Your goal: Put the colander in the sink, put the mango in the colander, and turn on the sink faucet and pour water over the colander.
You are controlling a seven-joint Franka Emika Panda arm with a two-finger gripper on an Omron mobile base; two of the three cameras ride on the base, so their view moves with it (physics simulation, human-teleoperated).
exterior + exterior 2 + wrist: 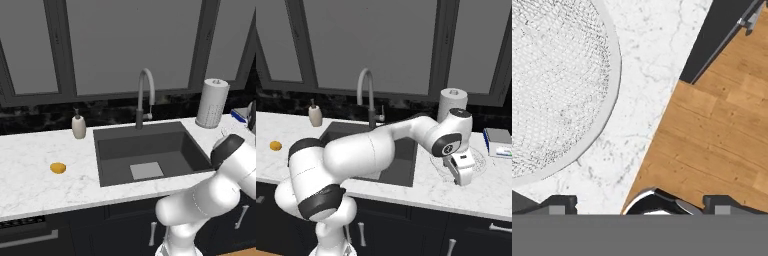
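White marble counter [30,165] is your workplace, and no step is done yet. Your gripper [460,176] hangs spread wide above the colander [547,85], right of the sink [150,150]. Mango [58,168] waits far left.

Beige soap bottle [78,126] far left on the marble counter [30,170], paper towel roll [212,103] far right, box [499,142] beyond.
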